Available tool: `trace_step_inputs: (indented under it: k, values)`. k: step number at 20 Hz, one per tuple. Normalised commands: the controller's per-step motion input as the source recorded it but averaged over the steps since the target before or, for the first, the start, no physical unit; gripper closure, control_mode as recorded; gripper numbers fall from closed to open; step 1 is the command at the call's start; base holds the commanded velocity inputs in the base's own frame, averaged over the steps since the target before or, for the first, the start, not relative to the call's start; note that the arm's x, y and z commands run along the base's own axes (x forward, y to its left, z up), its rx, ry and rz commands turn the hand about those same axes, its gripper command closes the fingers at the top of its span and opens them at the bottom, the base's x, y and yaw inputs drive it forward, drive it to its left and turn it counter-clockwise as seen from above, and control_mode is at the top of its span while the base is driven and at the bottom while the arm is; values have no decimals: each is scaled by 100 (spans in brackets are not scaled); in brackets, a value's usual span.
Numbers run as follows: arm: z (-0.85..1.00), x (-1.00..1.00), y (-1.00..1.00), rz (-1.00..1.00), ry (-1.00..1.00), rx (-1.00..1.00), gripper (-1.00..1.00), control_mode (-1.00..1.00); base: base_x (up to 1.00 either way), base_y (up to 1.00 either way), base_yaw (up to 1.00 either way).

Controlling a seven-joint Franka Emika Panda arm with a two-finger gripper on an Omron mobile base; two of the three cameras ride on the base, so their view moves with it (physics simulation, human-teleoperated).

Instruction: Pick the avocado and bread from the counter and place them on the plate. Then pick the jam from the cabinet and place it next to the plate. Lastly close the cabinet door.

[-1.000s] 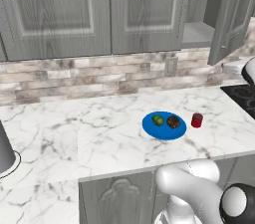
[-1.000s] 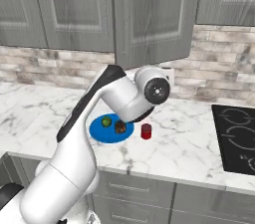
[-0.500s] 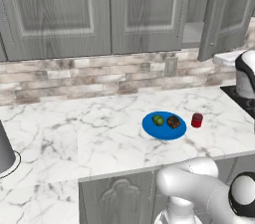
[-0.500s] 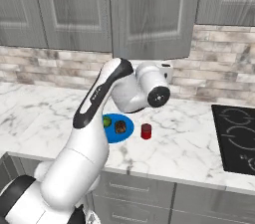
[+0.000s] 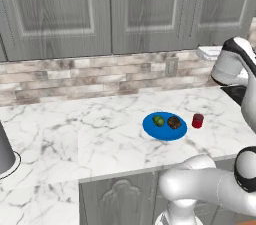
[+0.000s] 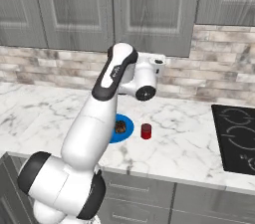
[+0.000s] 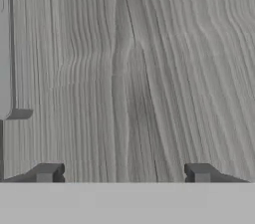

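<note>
1. Sitting on the white marble counter (image 5: 75, 134) is the blue plate (image 5: 164, 126), about midway between the wall and the front edge and toward the right end.
2. The green avocado (image 5: 158, 121) lies on the left part of the plate, and the dark brown bread (image 5: 174, 122) lies on the right part, just beside it.
3. The red jam jar (image 5: 197, 121) stands upright on the counter, just beside the right rim of the plate and not on it.
4. In the right base view the plate (image 6: 125, 127) is partly hidden by the white arm (image 6: 99, 118), with the bread (image 6: 120, 127) showing on it and the jam jar (image 6: 146, 131) just to its right.
5. The cabinet door (image 5: 202, 11) with the slim bar handle looks flat and in line with the other grey doors above the brick wall (image 5: 85, 76).
6. The arm reaches up over the counter, and its hand is right in front of the grey doors.
7. In the hand view the gripper (image 7: 123, 174) points straight at grey wood grain, very close.
8. Its two dark fingertips (image 7: 47, 173) stand far apart with nothing between them, so the fingers are released.
9. A black stove top (image 6: 236, 136) lies at the right end of the counter.
10. A grey round thing (image 5: 5, 151) stands at the left edge of the counter; I cannot tell what it is.
</note>
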Motion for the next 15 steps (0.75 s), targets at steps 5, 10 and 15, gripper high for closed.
trace_step_inputs:
  k: [5,10,15]
  values:
    - [51,56,54,-5,-5,9,-100,-100,0,0,0]
    - [36,34,55,-1,17,4,-100,-100,0,0,0]
    - [21,-8,40,0,12,1,-100,-100,0,0,0]
